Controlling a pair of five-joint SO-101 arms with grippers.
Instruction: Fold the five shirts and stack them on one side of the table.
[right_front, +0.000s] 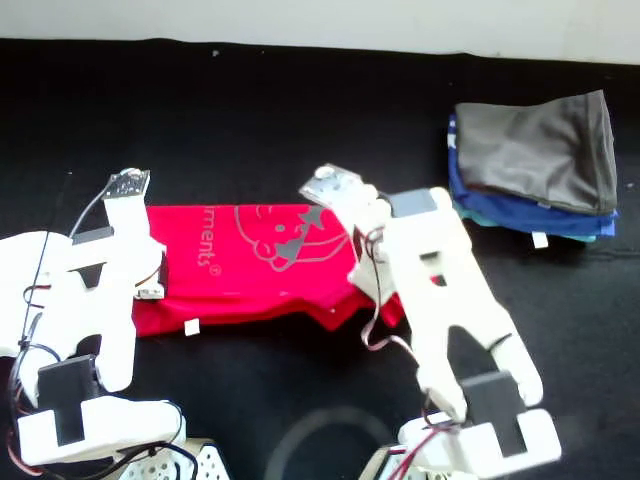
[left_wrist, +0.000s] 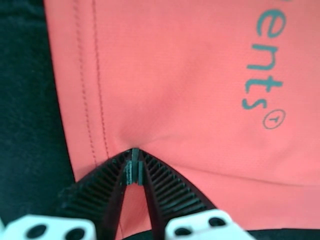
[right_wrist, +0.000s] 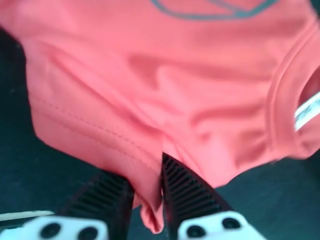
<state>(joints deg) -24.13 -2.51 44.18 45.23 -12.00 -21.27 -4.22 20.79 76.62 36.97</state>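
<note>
Red shirt (right_front: 250, 265) lies as a long band across the middle of the table (right_front: 250, 100), and you have it by its near edge at both ends. Your left hand (left_wrist: 134, 167) is pinched tight on a small peak of cloth just inside the stitched hem, close to the shirt's near corner. Your right hand (right_wrist: 145, 170) is clamped on a bunched fold at the collar end, with a tail of cloth hanging between its fingers. From this grip, the step looks like folding the sleeve in onto the shirt with the right hand, while the left holds the hem end. Keep the left hand still, down at the table, and move only the right. The right grip looks the weaker: it has a rumpled fold, not a flat edge, so go slowly and watch for slip. Lay the sleeve in on the shirt, lower to the table, and only then let go. Beyond, toward the far right corner, sits the stack of folded shirts (right_front: 535, 165), grey on top.
</note>
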